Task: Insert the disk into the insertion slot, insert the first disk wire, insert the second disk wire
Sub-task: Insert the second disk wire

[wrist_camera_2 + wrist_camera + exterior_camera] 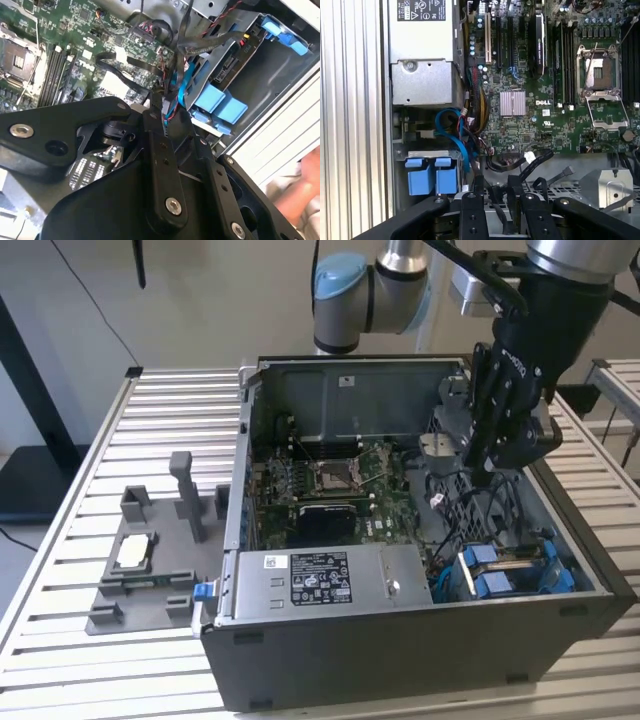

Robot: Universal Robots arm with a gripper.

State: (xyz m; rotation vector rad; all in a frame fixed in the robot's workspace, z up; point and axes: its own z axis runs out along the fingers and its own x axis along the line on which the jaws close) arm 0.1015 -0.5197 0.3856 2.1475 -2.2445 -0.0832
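The disk (520, 556) lies inside the insertion slot (552, 585) at the front corner of the open computer case, on the exterior view's right. Its blue end tabs (487, 571) face the motherboard. In the second wrist view the disk (233, 62) sits in the grey cage (216, 54) behind the blue tabs (220, 106). The blue tabs (432, 178) also show in the first wrist view. My gripper (487, 472) hangs over the cable bundle beside the cage. In both wrist views the gripper (172, 119) (496, 187) is open and holds nothing.
A silver labelled power-supply box (305, 580) fills the case's front. The green motherboard (330, 490) with its CPU socket (597, 75) lies behind it. A blue cable (451, 129) loops beside the cage. On the slatted table, a grey fixture (150, 560) stands on the exterior view's left.
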